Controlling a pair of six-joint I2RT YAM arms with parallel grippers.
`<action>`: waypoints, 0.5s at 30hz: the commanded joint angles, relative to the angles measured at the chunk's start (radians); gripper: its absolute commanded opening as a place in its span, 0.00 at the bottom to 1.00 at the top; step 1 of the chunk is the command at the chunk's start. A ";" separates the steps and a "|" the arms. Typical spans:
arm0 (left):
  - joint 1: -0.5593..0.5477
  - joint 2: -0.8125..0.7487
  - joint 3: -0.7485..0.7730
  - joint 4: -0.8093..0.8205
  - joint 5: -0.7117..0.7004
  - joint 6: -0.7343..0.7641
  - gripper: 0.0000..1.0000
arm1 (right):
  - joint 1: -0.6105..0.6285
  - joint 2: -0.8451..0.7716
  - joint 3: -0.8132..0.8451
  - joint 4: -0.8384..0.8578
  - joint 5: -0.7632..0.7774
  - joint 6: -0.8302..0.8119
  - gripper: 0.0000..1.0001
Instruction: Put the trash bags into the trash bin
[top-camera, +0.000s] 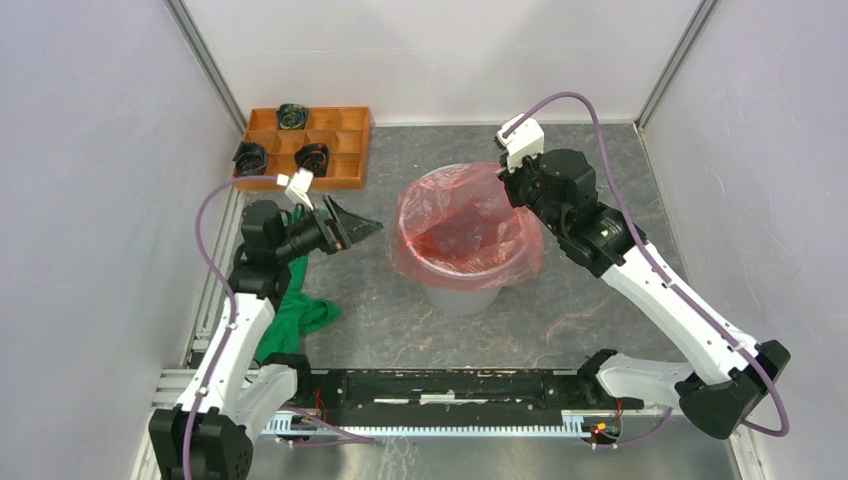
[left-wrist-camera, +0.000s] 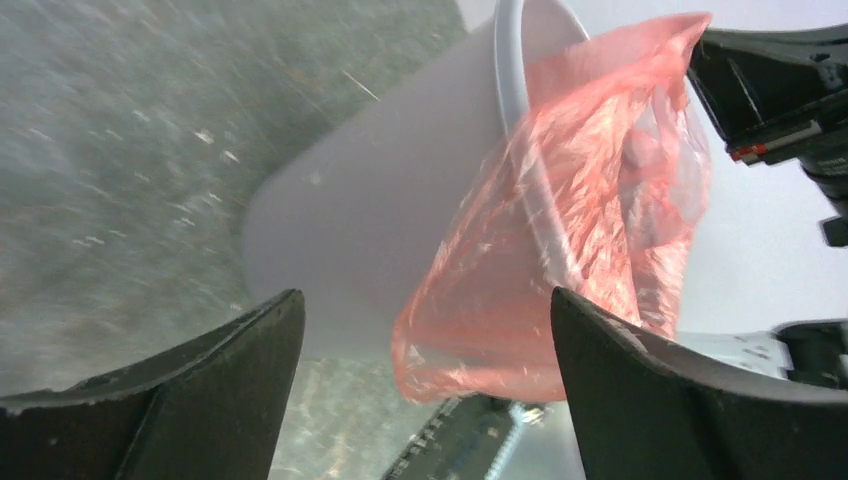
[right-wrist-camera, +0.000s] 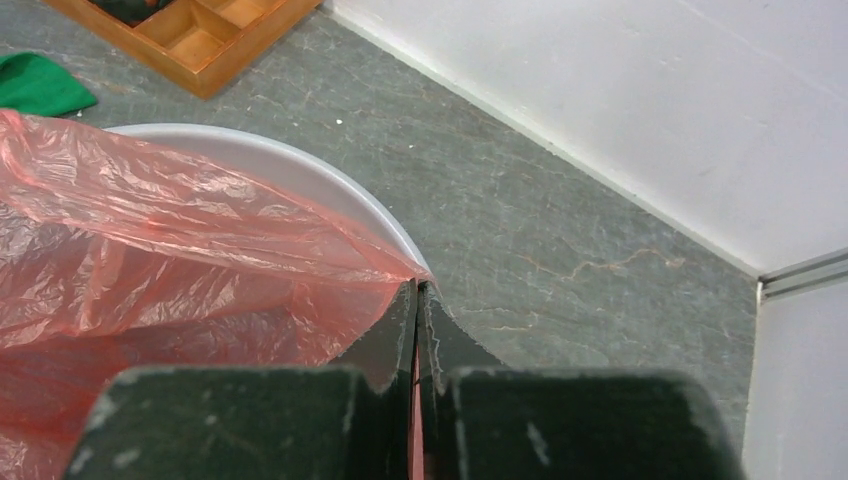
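Pinching edge of red-orange trash bag (right-wrist-camera: 150, 260) w/ R gripper (right-wrist-camera: 417, 290), jaws pressed together on the film right at the rim of the trash bin (right-wrist-camera: 300, 175), far-right side. Holding L gripper (left-wrist-camera: 425, 300) spread wide, gripping nothing, pointing at bin's left wall, apart from it. Bag lying in and over bin mouth, excess hanging outside rim. Bin standing upright near centre of table (right-wrist-camera: 560, 220). Green cloth (top-camera: 295, 310) lying beside L arm; wooden tray (top-camera: 345, 150) w/ black rolls (top-camera: 312, 157) sitting at far-left corner.
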 joint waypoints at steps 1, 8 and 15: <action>0.002 -0.003 0.216 -0.231 -0.259 0.256 0.99 | -0.019 0.017 0.035 0.043 -0.069 0.049 0.01; -0.136 0.151 0.360 -0.110 -0.229 0.290 1.00 | -0.052 0.020 0.031 0.054 -0.086 0.076 0.00; -0.244 0.366 0.518 -0.122 -0.150 0.314 1.00 | -0.131 0.032 0.028 0.075 -0.207 0.112 0.00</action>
